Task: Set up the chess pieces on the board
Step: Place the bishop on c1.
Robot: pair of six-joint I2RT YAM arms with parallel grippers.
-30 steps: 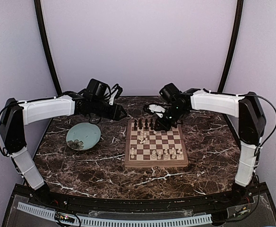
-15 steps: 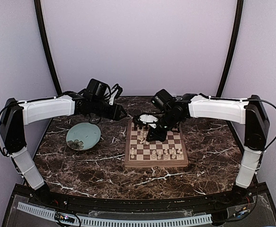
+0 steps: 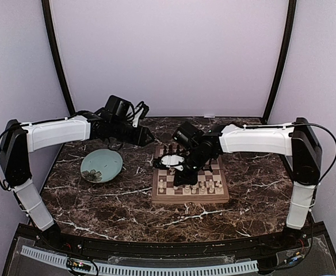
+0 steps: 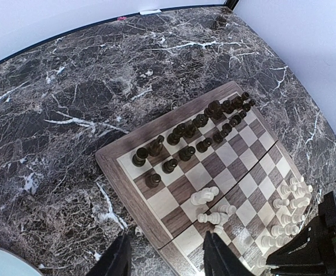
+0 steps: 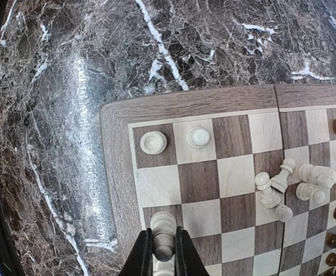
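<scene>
White-shelled arms (image 3: 58, 132) with black joints, looped cables, black grippers (image 5: 163, 234).

The right arm has swung leftward and nearer across the square wooden chessboard (image 3: 214, 199) of tan and brown squares. Its black two-finger tool (image 5: 163, 253), a second ago over the far row of dark brown-black pieces (image 3: 174, 152), now hangs low by the board's left edge, clamped on a cream-white turned chess piece (image 5: 163, 227).

Square wooden chessboard (image 3: 190, 197) lies on dark marbled desk (image 3: 99, 201). Dark brown chess pieces (image 3: 171, 152) line its far edge, and cream-white chess pieces (image 3: 199, 186) stand near its front. Right fingers (image 3: 179, 175) are low over the board's left half; they grip a cream-white chess piece. Left fingers (image 3: 146, 138) hang above the desk between the board's far-left corner and a round pale-teal plate (image 3: 107, 158).
</scene>
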